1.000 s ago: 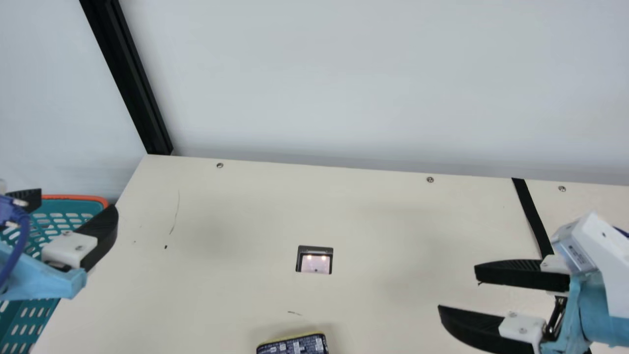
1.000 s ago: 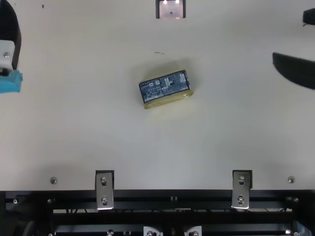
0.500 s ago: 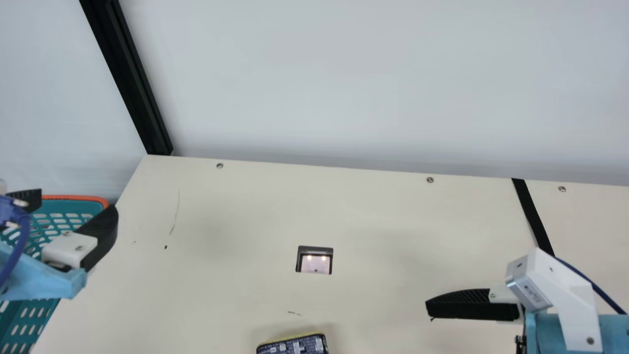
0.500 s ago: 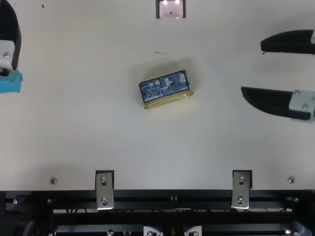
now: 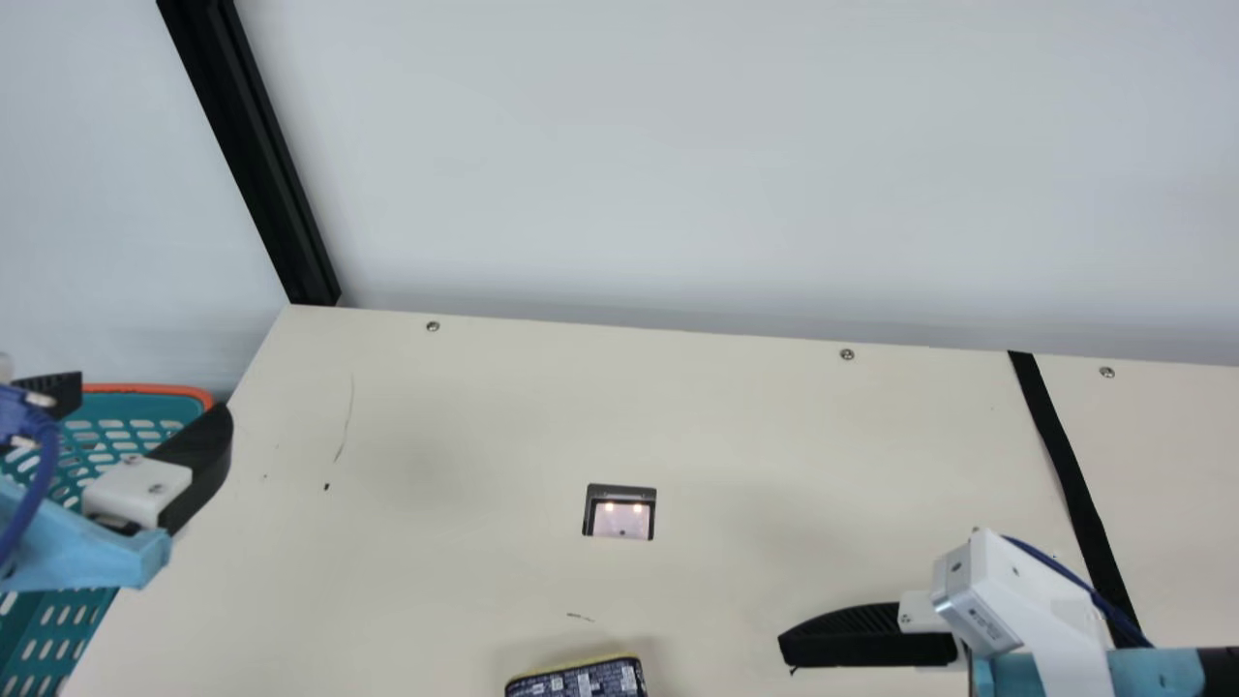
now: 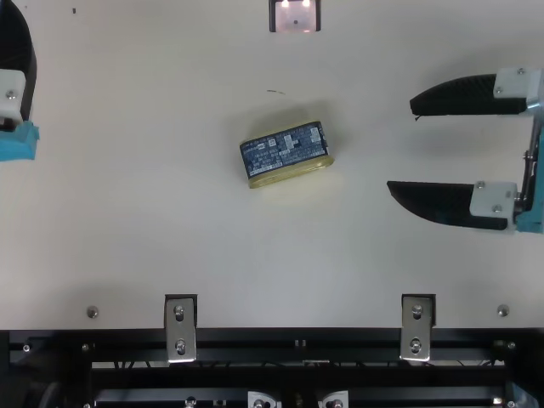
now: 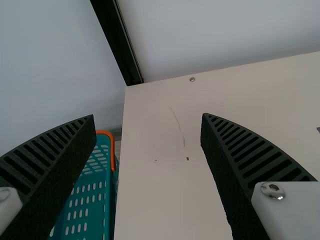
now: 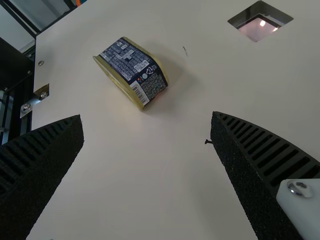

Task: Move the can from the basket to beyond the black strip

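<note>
Pale table [image 5: 484, 416] here, plain light wall [image 5: 678, 145] behind it and a black post [image 5: 254, 155] standing at the table's back left corner. Main view gives you the black strip [image 5: 1060, 445] running across the right part of the table, plus the teal basket [image 5: 155, 389] with its orange rim off the left edge. Top view gets the near edge instead, with 2 metal brackets [image 6: 180, 327] on a black rail [image 6: 255, 338], and it has the whole can [image 6: 285, 151] in frame, while main view cuts it at the bottom edge. So the can's out on the table, near side, between the 2 grippers and on the basket's side of the strip. It's a flattish tin with rounded ends, lying label up and sitting a bit crooked. The label is dark blue with loads of small white print, and there are gold rims along the long sides. Right wrist view even catches a barcode near the rounded end. My right gripper [image 6: 401, 144] is spread wide with nothing in it, pointing the can's way but not touching it. My left gripper [image 5: 151, 392] is by the basket, fingers well apart too, also holding nothing. Square cutout [image 5: 619, 513] in the tabletop beyond the can, btw.
</note>
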Controlling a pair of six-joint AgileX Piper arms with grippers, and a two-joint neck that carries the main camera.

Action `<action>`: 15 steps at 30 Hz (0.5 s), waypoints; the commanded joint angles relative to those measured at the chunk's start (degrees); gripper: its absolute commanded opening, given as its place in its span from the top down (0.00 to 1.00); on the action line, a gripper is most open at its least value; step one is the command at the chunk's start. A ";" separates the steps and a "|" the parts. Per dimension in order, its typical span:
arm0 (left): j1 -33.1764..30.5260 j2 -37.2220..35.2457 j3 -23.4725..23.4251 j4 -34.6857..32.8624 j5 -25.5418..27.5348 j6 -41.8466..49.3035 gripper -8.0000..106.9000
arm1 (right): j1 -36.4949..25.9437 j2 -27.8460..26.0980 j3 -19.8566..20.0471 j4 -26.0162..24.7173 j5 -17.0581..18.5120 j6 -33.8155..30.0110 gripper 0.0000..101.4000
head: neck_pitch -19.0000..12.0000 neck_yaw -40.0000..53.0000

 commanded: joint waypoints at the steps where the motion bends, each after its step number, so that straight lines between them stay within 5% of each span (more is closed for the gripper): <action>1: 0.00 0.00 0.00 0.00 0.00 0.00 0.15 | 0.00 0.00 0.00 0.00 0.00 0.00 0.00 | -0.19 -0.14; 15: 0.00 0.00 0.00 0.00 0.00 0.00 0.15 | 0.85 -0.51 -0.70 0.48 -0.01 1.51 0.00 | -0.19 -0.14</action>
